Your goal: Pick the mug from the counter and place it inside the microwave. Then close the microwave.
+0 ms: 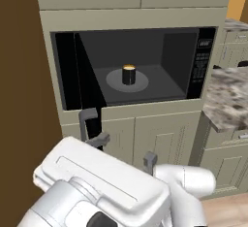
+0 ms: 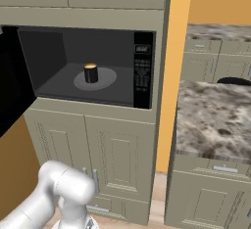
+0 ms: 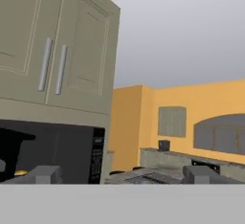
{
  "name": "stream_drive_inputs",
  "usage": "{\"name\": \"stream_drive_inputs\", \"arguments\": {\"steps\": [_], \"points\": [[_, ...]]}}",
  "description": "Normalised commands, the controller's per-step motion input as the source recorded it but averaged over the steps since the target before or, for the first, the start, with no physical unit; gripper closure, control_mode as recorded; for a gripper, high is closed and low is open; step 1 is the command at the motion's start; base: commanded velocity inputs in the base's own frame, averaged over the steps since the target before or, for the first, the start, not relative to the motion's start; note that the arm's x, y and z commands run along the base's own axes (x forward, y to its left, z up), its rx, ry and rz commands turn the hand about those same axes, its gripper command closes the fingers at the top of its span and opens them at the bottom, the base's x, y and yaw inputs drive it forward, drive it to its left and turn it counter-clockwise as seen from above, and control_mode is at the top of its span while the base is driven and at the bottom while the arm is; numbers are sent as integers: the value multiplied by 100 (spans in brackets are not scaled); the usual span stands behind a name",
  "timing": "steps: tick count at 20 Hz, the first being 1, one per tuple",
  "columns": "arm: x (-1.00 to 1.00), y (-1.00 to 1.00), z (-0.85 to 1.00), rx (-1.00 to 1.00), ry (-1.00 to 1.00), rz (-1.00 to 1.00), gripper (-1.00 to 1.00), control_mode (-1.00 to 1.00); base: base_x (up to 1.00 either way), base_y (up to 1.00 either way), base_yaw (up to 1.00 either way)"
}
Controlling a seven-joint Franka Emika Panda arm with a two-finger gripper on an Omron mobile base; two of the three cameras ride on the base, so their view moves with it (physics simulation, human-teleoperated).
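Mug [image 1: 128, 74] standing upright on the turntable [image 1: 112, 82] inside the microwave [image 1: 203, 66], well apart from the hand [image 1: 121, 148] and above and ahead of it. Hand low before the cabinet fronts, fingers [image 1: 88, 122] spread wide, holding nothing. Door [image 1: 65, 71] swung open, up and to the hand's left, edge-on toward it; closing likely calls for reaching past that edge and pushing rightward.

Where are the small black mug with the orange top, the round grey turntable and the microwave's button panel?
Small black mug with orange top [image 1: 128, 74]: left base view, its side wall.
Round grey turntable [image 1: 114, 82]: left base view, bare left part.
Microwave's button panel [image 2: 142, 74]: right base view, keypad middle.
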Motion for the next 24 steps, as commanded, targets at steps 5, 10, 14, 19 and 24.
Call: {"name": "stream_drive_inputs", "arguments": {"steps": [5, 10, 14, 19, 24], "points": [[5, 34, -30, -5, 9, -2, -100, -100, 0, 0, 0], [4, 31, -40, -5, 12, 0, -100, -100, 0, 0, 0], [24, 6, -46, 0, 1, 0, -100, -100, 0, 0, 0], [34, 0, -28, 0, 0, 0, -100, -100, 0, 0, 0], [28, 3, -17, 0, 0, 0, -100, -100, 0, 0, 0]]}}
